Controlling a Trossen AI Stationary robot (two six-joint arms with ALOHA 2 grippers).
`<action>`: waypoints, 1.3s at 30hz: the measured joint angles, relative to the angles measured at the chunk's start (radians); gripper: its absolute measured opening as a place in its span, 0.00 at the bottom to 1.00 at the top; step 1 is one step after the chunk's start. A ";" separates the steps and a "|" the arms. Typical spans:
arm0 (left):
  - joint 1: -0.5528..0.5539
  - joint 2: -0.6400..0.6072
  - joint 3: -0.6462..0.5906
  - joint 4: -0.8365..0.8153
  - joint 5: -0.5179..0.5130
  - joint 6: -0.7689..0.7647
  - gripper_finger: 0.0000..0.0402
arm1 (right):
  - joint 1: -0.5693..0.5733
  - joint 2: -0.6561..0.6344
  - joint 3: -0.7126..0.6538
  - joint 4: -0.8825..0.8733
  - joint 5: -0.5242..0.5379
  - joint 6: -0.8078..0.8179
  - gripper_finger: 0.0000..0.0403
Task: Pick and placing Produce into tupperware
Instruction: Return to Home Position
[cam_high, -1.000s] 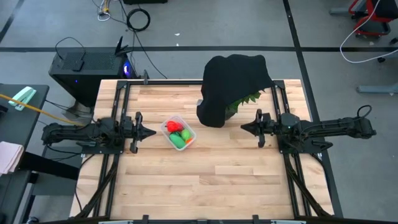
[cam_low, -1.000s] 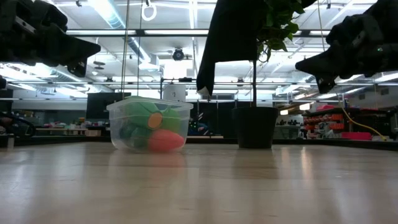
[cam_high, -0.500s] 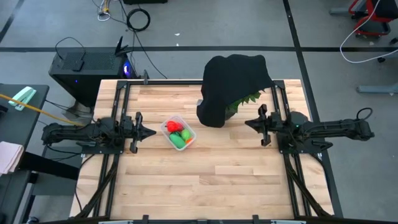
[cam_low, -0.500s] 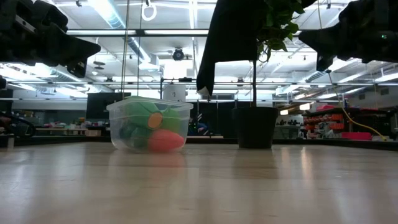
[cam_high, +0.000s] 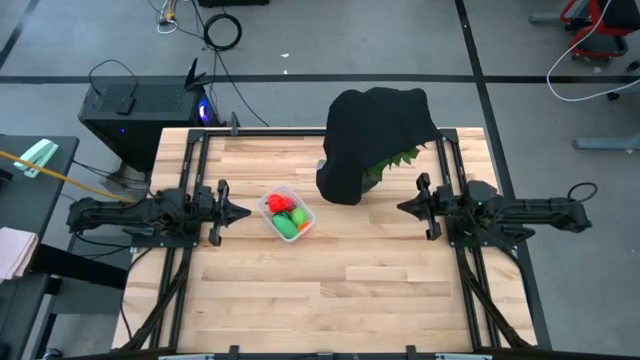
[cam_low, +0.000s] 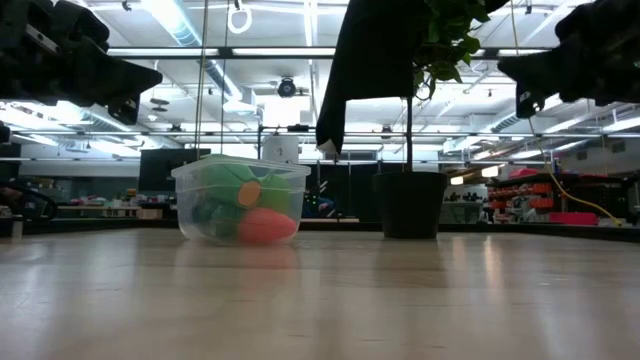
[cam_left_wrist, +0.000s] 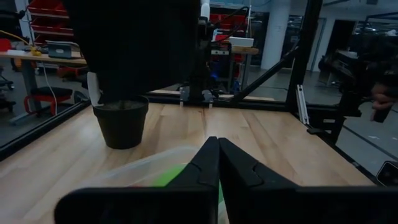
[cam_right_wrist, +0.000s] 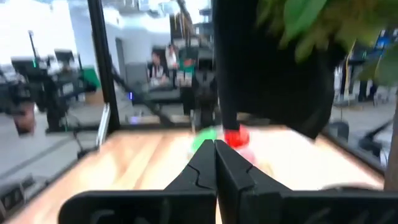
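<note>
The clear tupperware (cam_high: 287, 213) stands on the table left of centre, with the produce inside: a red piece (cam_high: 279, 204), two green pieces (cam_high: 288, 228) and an orange bit (cam_high: 303, 225). In the low view the tupperware (cam_low: 240, 200) shows green, orange and red toys through its wall. My left gripper (cam_high: 246, 212) hovers above the table just left of the box, shut and empty; its wrist view shows the fingers (cam_left_wrist: 217, 163) closed, with the tupperware beyond and below them. My right gripper (cam_high: 401, 208) hangs over the right side, shut and empty, its fingers (cam_right_wrist: 214, 163) together.
A potted plant under black cloth (cam_high: 375, 140) stands at the far middle of the table, with its dark pot (cam_low: 411, 203) on the wood. Bare wood (cam_high: 350, 290) spreads across the near half. People and racks show in the room beyond (cam_right_wrist: 158, 65).
My right gripper has drawn back toward the table's right edge and risen a little, staying shut. The left arm, the tupperware and the produce have kept still.
</note>
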 joint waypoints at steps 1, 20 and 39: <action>0.000 0.000 0.000 0.000 -0.001 0.000 0.02 | 0.000 -0.012 0.000 -0.040 0.000 -0.004 0.00; 0.024 0.000 0.000 -0.009 -0.002 0.104 0.02 | 0.000 -0.060 0.000 -0.133 -0.045 -0.050 0.00; 0.024 0.000 0.001 -0.008 -0.010 0.078 0.15 | 0.001 -0.060 0.000 -0.176 0.020 -0.050 0.01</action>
